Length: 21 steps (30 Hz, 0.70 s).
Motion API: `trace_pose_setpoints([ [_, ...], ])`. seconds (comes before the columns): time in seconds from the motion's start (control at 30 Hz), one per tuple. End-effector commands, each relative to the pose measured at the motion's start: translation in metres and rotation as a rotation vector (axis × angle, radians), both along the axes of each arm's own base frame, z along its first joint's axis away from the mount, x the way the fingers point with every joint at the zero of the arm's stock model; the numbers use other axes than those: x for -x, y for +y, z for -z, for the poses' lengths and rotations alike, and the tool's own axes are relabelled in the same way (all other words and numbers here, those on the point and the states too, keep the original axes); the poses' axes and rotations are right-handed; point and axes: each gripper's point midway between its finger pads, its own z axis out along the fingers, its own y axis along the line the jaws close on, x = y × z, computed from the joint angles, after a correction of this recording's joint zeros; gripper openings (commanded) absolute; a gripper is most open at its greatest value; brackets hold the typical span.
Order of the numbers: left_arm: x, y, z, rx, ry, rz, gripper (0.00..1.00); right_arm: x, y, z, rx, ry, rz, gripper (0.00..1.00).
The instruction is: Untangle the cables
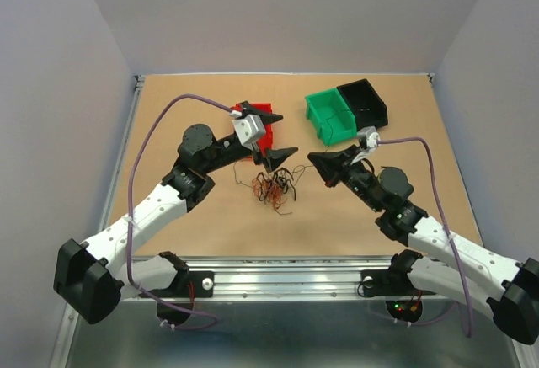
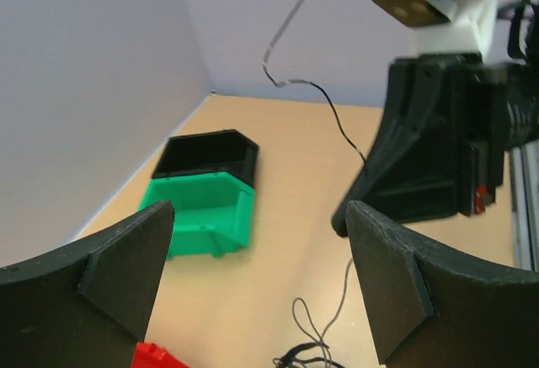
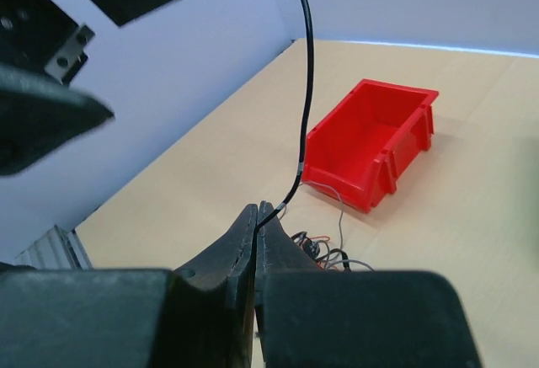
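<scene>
The cables (image 1: 274, 187) lie as a small bunch of thin black, orange and brownish wires on the wooden table between the arms. The bunch also shows in the left wrist view (image 2: 316, 353) and the right wrist view (image 3: 324, 250). My right gripper (image 1: 311, 157) is shut on one thin black wire (image 3: 303, 115), which rises free from the closed tips (image 3: 257, 213). The same wire shows in the left wrist view (image 2: 333, 115). My left gripper (image 1: 289, 133) is open and empty, above and behind the bunch, jaws wide apart (image 2: 257, 216).
A red bin (image 1: 264, 132) stands behind the left gripper and shows in the right wrist view (image 3: 370, 145). A green bin (image 1: 330, 115) and a black bin (image 1: 364, 103) stand side by side at the back right. Grey walls surround the table.
</scene>
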Motion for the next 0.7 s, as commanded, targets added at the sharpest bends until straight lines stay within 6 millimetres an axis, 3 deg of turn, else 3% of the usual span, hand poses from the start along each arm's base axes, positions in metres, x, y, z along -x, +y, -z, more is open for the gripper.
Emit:
trace_pose_setpoints([
  [0.0, 0.024, -0.019, 0.006, -0.045, -0.105, 0.142, 0.95, 0.0, -0.022, -0.006, -0.057, 0.009, 0.097, 0.01],
  [0.27, 0.014, -0.062, 0.067, -0.192, -0.056, 0.153, 0.86, 0.008, -0.051, -0.015, -0.114, 0.007, 0.189, 0.01],
  [0.57, 0.02, -0.116, 0.138, -0.35, -0.018, 0.193, 0.77, 0.018, -0.049, -0.019, -0.12, -0.003, 0.14, 0.01],
  [0.63, 0.013, -0.122, 0.145, -0.37, -0.017, 0.16, 0.58, 0.017, -0.049, -0.021, -0.122, -0.004, 0.145, 0.01],
  [0.67, 0.008, -0.125, 0.158, -0.393, 0.005, 0.142, 0.43, 0.016, -0.05, -0.021, -0.121, -0.004, 0.151, 0.01],
])
